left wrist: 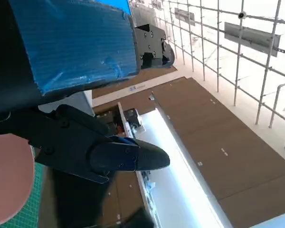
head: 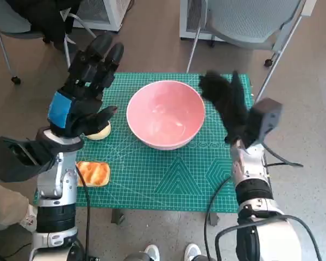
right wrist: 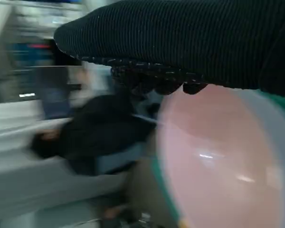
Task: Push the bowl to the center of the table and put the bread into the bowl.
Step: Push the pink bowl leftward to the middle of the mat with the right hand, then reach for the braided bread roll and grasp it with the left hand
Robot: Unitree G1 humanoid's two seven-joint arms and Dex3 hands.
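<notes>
The pink bowl (head: 165,114) stands empty near the middle of the green mat (head: 168,179). A golden-brown piece of bread (head: 93,173) lies at the mat's near left corner. A pale round bun (head: 100,132) lies left of the bowl, partly hidden by my left hand (head: 86,89). That hand is raised above the mat's left side with its fingers spread, holding nothing. My right hand (head: 228,106) is up beside the bowl's right rim, fingers apart and empty; contact with the rim cannot be told. The right wrist view shows the bowl (right wrist: 223,161) close under the glove (right wrist: 190,42).
Chairs (head: 250,22) stand beyond the far edge of the small table. A blurred person in dark clothing (right wrist: 95,137) shows in the right wrist view. A slice of the bowl (left wrist: 4,180) and the mat (left wrist: 31,209) shows in the left wrist view.
</notes>
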